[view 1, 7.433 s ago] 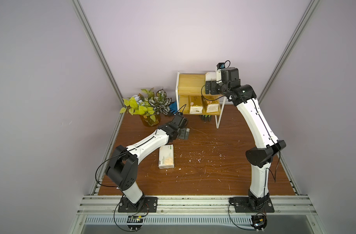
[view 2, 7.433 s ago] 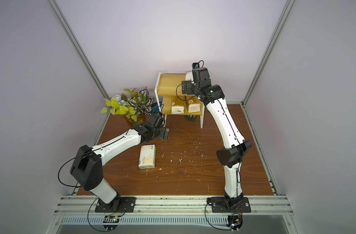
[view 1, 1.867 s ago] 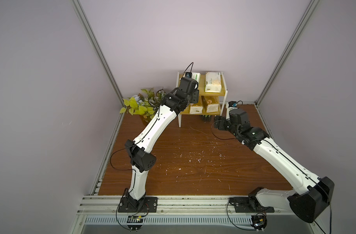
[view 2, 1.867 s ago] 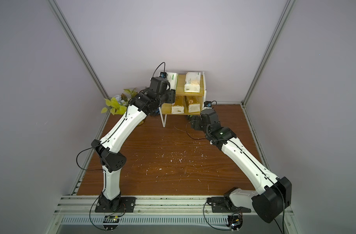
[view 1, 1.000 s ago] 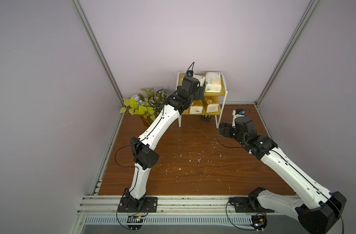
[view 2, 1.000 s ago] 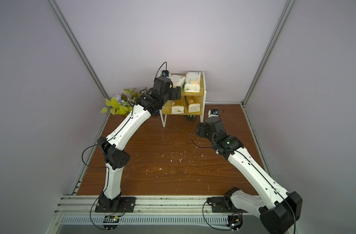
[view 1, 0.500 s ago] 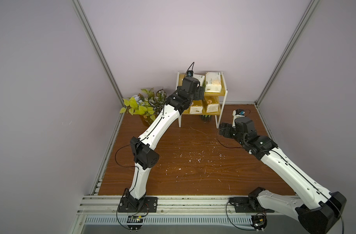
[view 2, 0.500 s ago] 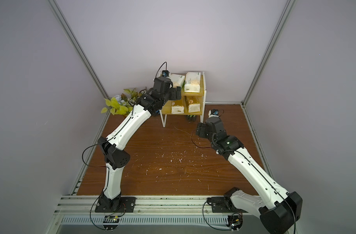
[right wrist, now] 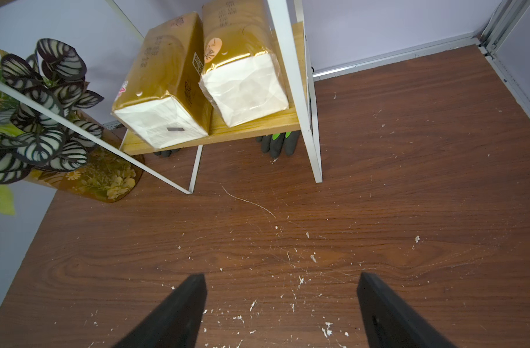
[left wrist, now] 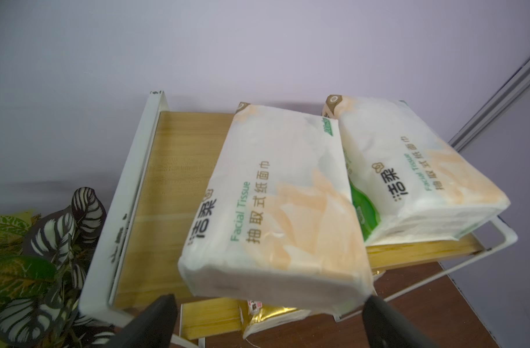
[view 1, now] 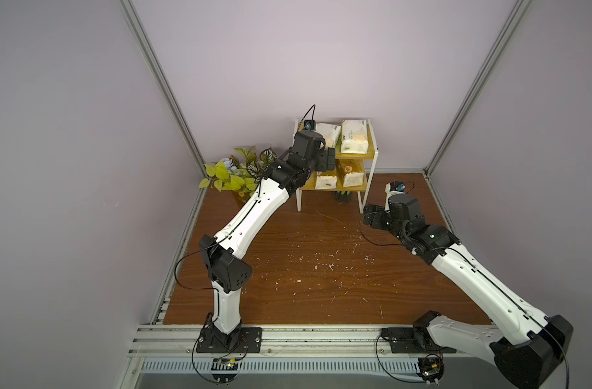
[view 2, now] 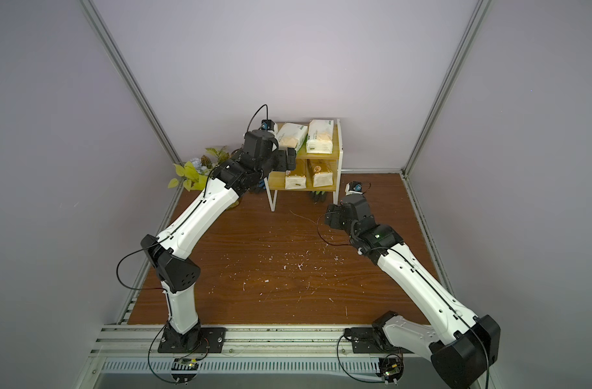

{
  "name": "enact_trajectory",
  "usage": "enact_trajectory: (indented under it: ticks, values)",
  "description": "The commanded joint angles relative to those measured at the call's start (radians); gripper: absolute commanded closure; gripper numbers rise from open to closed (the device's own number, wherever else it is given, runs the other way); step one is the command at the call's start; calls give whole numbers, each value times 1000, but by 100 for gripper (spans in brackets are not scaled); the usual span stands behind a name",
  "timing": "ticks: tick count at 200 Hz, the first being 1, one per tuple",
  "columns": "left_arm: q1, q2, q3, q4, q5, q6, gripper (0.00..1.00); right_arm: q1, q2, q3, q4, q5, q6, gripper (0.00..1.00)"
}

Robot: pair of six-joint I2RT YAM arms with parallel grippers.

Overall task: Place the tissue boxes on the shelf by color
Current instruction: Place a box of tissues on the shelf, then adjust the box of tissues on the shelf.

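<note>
— Two white tissue boxes [view 1: 330, 134] lay on the top board of the shelf [view 1: 356, 156], upper middle of the frame in both top views; two gold tissue boxes [view 1: 351, 172] lay on the lower board.
— And the tools?
— Left tool [left wrist: 269, 302] gaped wide, flanking one white box's overhanging end. Right tool [right wrist: 281, 279] gaped too, over bare counter [view 1: 304, 252], pinching nothing.
</note>
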Motion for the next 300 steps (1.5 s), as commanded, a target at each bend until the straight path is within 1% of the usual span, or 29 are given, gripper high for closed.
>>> enact_trajectory:
  ticks: [1, 28, 32, 39, 45, 46, 48, 49, 51, 52, 56, 59, 67, 70, 98, 119, 149, 193, 219, 233, 243, 263, 275, 279, 282, 291, 300]
  values:
    - [-11, -52, -51, 9, 41, -19, 0, 9, 4, 8, 42, -8, 14, 14]
    - [-19, -92, -123, 13, 71, -36, 1, 13, 13, 9, 50, -14, 18, 14]
    - [-21, -95, -130, 13, 73, -36, 4, 14, 14, 10, 50, -13, 18, 15]
    - [-24, -99, -145, 16, 77, -36, 17, 15, 16, 12, 51, -12, 20, 15]
    - [-25, -101, -155, 22, 85, -34, 35, 17, 16, 12, 51, -12, 19, 15]
    - [-25, -100, -156, 23, 86, -34, 36, 17, 16, 12, 52, -12, 19, 15]
    - [-24, -99, -159, 24, 86, -33, 43, 17, 16, 12, 52, -13, 18, 15]
    - [-24, -99, -160, 25, 87, -32, 45, 17, 16, 13, 53, -12, 17, 15]
    - [-24, -98, -162, 26, 87, -32, 54, 17, 16, 12, 54, -12, 18, 15]
    - [-25, -98, -162, 27, 87, -32, 56, 17, 16, 12, 54, -12, 19, 15]
    - [-24, -95, -164, 28, 86, -31, 73, 18, 15, 12, 54, -12, 20, 15]
    - [-24, -92, -164, 31, 86, -28, 82, 18, 16, 12, 54, -12, 21, 16]
    - [-24, -84, -161, 42, 86, -23, 98, 20, 16, 12, 56, -12, 21, 16]
    - [-24, -81, -159, 45, 85, -21, 99, 20, 16, 12, 56, -12, 21, 16]
    - [-24, -44, -133, 100, 86, 1, 100, 22, 7, 4, 57, -9, 32, 16]
    - [-24, -1, -70, 100, 104, 8, 100, 24, -6, -3, 49, -7, 39, 16]
    - [-25, 39, -15, 102, 134, 2, 100, 28, -36, -22, 37, 7, 50, 16]
    - [-23, 80, 14, 140, 160, 1, 100, 34, -64, -40, 15, 12, 68, 17]
    - [-25, 111, 54, 137, 146, 22, 100, 37, -75, -41, -1, 16, 75, 17]
    - [-24, 122, 63, 140, 131, 42, 97, 41, -83, -46, -6, 16, 76, 17]
    - [-22, 130, 70, 133, 121, 49, 97, 41, -87, -48, -11, 16, 77, 17]
    - [-21, 114, 49, 112, 119, 48, 96, 43, -93, -47, -25, 21, 79, 17]
    - [-22, 77, 10, 108, 122, 46, 90, 43, -101, -49, -30, 33, 80, 17]
    - [-24, 60, -12, 109, 122, 44, 85, 44, -103, -49, -32, 39, 80, 17]
    - [-24, 46, -28, 109, 121, 41, 80, 43, -104, -48, -32, 43, 80, 17]
    - [-26, 4, -79, 110, 125, 36, 59, 44, -107, -47, -35, 56, 73, 16]
    - [-31, -40, -134, 110, 123, 32, 41, 44, -104, -40, -40, 65, 60, 16]
